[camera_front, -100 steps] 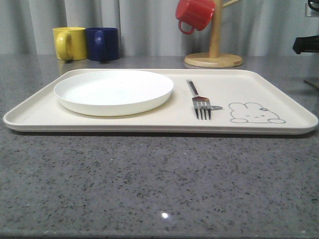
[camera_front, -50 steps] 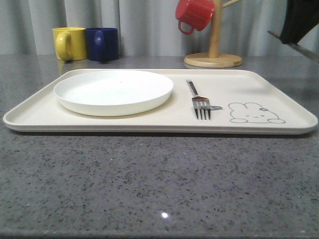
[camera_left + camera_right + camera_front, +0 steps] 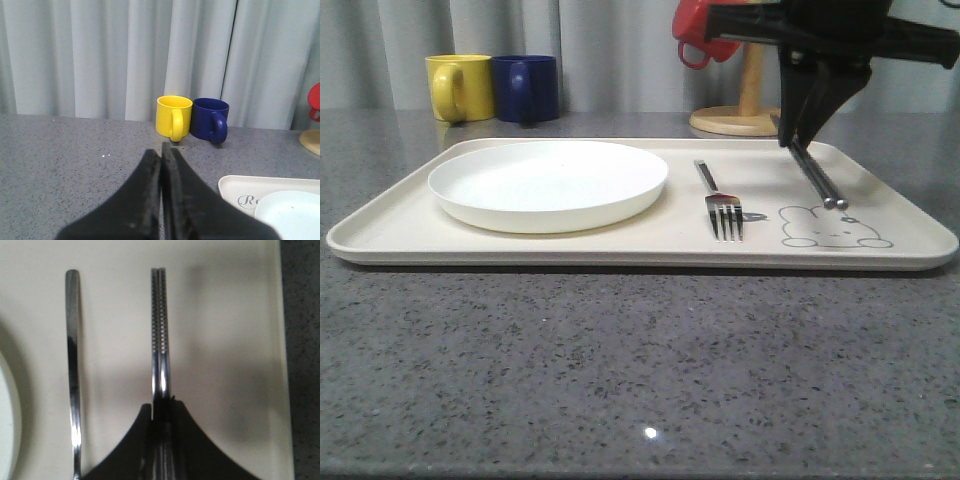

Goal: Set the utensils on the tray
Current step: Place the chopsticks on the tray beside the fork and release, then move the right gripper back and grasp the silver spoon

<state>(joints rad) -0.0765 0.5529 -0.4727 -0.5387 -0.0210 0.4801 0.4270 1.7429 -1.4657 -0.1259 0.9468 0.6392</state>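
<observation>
The cream tray (image 3: pixel 880 190) lies across the table with the fork (image 3: pixel 722 205) on it, just left of the rabbit drawing. Above the tray's right part my right gripper (image 3: pixel 792 135) is shut on the pair of chopsticks (image 3: pixel 815 172), which slant down so their ends hang just over the rabbit. In the right wrist view the chopsticks (image 3: pixel 160 340) stick out from the right gripper (image 3: pixel 161 407), parallel to the fork handle (image 3: pixel 73 365) over the tray (image 3: pixel 225 340). My left gripper (image 3: pixel 161 150) is shut and holds nothing, over the bare table beside the tray corner (image 3: pixel 235 187).
A round white plate (image 3: pixel 548 182) takes up the tray's left half. A yellow mug (image 3: pixel 460 87) and a blue mug (image 3: pixel 525 88) stand at the back left. A wooden mug tree (image 3: pixel 748 121) with a red mug (image 3: pixel 695 30) stands behind the tray, close to the right arm.
The right arm has swung in from the right edge with the chopsticks and now hangs over the tray's right part. The fork and plate have not moved.
</observation>
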